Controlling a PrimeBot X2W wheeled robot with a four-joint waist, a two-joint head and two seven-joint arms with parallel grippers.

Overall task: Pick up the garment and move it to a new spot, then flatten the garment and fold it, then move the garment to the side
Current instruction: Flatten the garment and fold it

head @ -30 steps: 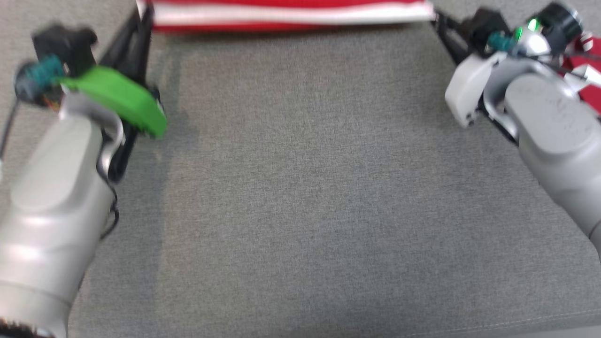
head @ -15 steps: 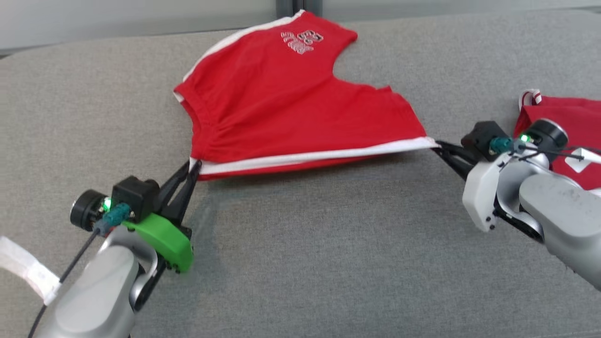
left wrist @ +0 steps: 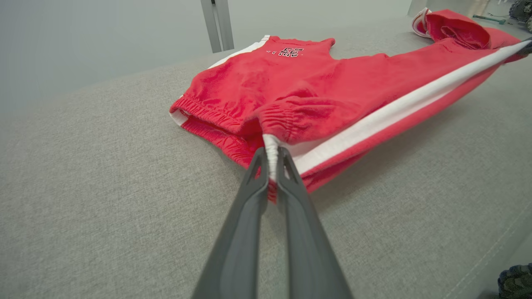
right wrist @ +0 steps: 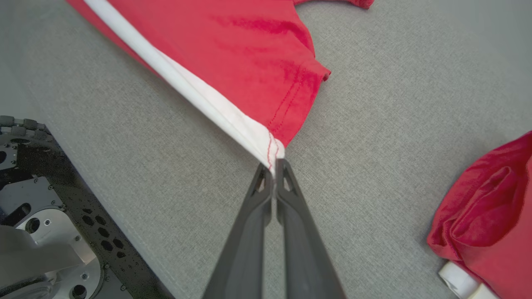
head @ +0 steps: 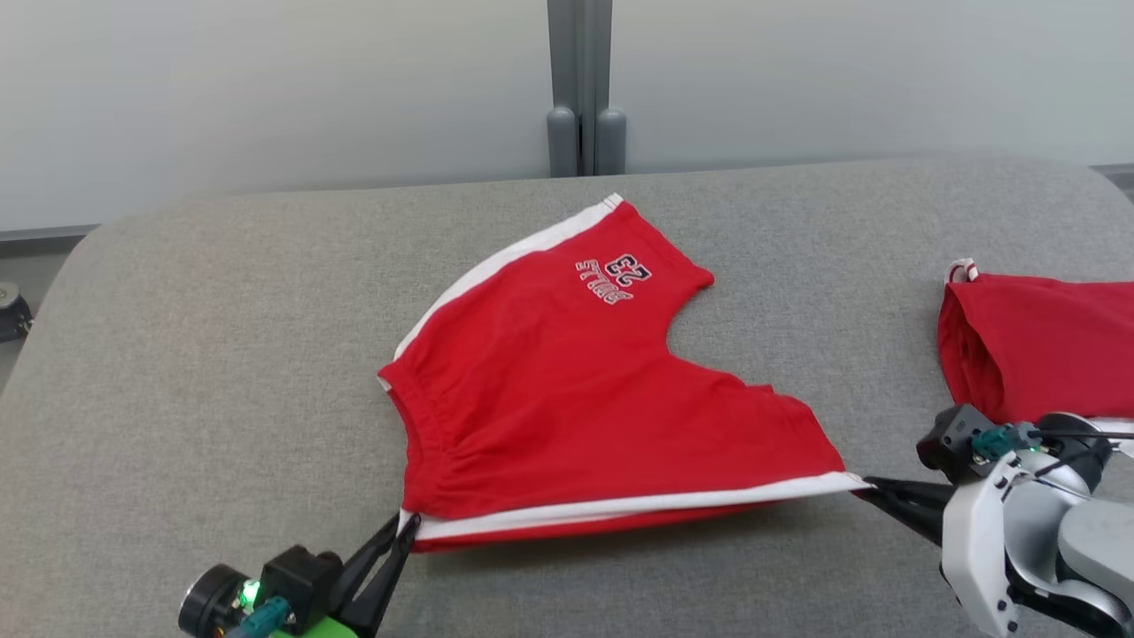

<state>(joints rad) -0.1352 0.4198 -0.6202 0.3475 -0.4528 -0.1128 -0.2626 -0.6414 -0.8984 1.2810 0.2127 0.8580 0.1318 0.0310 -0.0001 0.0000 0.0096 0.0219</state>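
Red white-striped fabric shorts (head: 567, 390), mid-flattening, are clamped taut by your left gripper (head: 403, 532) and right gripper (head: 861, 485) near the grey cushion's (head: 221, 354) front edge; lower evenly next.

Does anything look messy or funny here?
Yes. The red shorts lie crooked: their near white-striped edge is stretched tight and lifted off the gray cushion, pinched at each end by the left gripper and right gripper. Another red garment sits bunched up at the right.
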